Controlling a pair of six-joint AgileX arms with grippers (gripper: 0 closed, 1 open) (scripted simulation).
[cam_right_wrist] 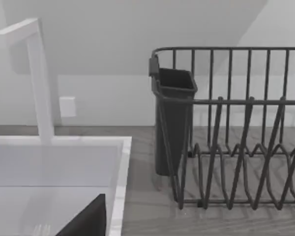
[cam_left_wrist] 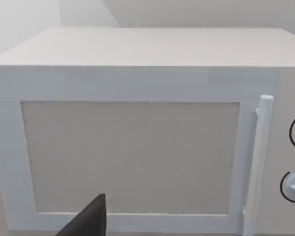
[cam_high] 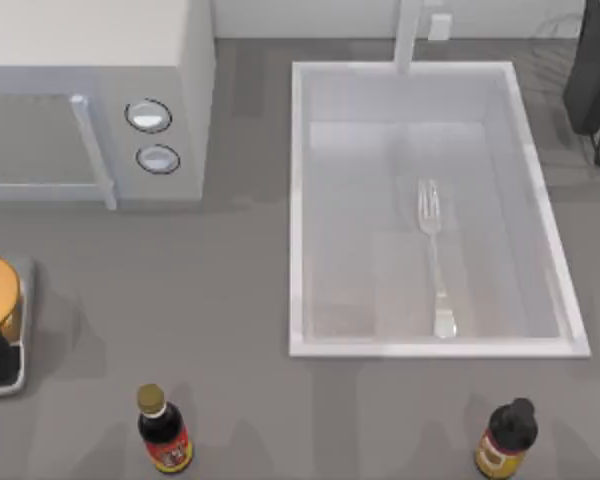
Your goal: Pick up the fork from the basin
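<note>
One fork [cam_high: 433, 255] lies untouched in basin [cam_high: 298, 200].

The fork [cam_high: 433, 253] — slim, shiny silver, four tines — lies flat on the light-grey bottom of the basin [cam_high: 298, 210], right of centre, tines toward the faucet end and its widened handle end near the opposite rim. The basin is white, rectangular, pale-rimmed — somewhat longer than the fork.

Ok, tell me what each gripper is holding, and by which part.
Nothing is held. The fork lies flat and alone on the basin floor, with no gripper near it.
</note>
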